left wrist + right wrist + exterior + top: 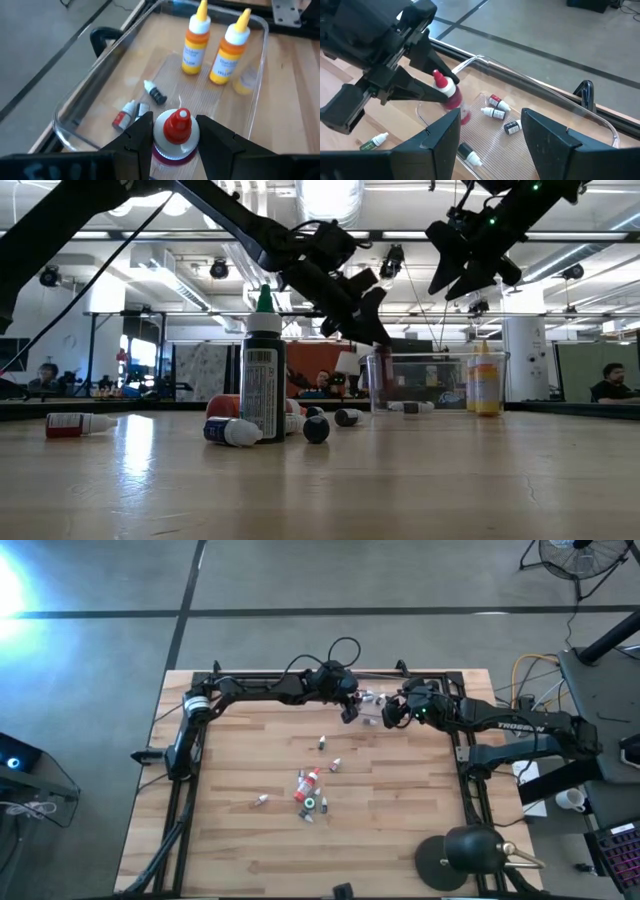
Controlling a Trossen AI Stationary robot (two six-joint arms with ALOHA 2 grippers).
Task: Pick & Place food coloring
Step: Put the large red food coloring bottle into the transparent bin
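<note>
My left gripper is shut on a red-capped food coloring bottle and holds it above the near end of a clear plastic box. The held bottle also shows in the right wrist view. Two orange bottles stand upright in the box and a few small ones lie in it. My right gripper is open and empty, hovering above the box. Several more bottles lie loose mid-table; a dark, green-capped one stands upright.
The box sits at the table's far edge, against the black frame rail. A black lamp base stands at the near right corner. People sit in the room beyond the table.
</note>
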